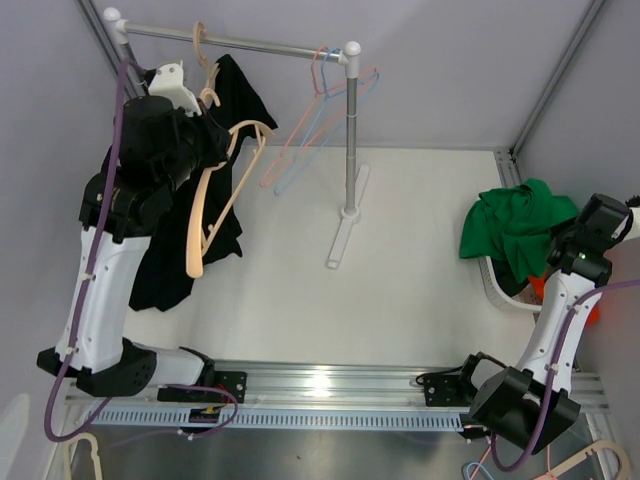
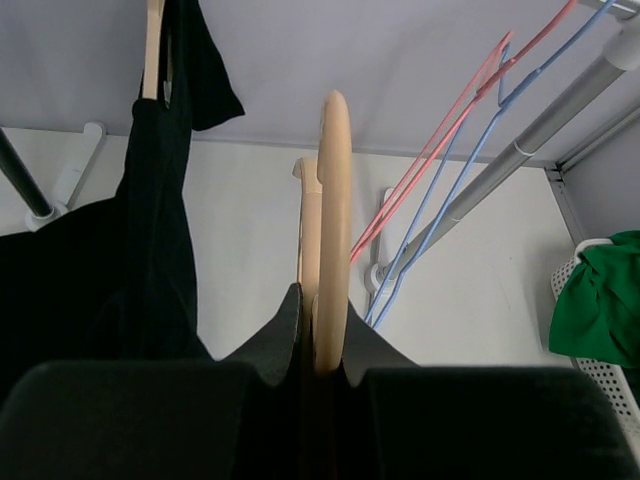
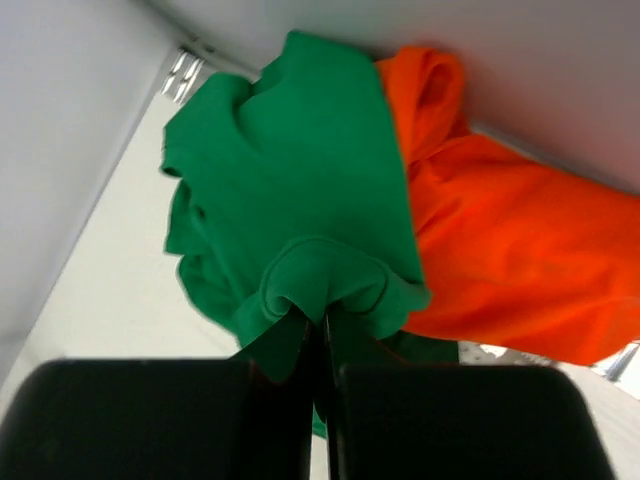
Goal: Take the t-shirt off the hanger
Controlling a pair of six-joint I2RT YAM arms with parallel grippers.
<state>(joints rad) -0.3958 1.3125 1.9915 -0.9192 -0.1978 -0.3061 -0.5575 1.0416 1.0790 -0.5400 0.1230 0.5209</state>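
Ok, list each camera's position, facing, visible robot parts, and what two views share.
Top external: above and behind the bases, looking down on table, rack, both arms.
Left wrist: on the left gripper, facing the rack past the clamped wooden hanger; fingers show.
Right wrist: on the right gripper, facing the pinched green shirt; fingers show.
Shared: left wrist and top both show the black t-shirt.

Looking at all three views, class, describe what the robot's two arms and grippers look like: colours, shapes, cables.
Both the left arm and right arm have white rounded links, bulky black joints and bases, and a purple cable running alongside. The fingers are matte black, tapering to wedge tips.
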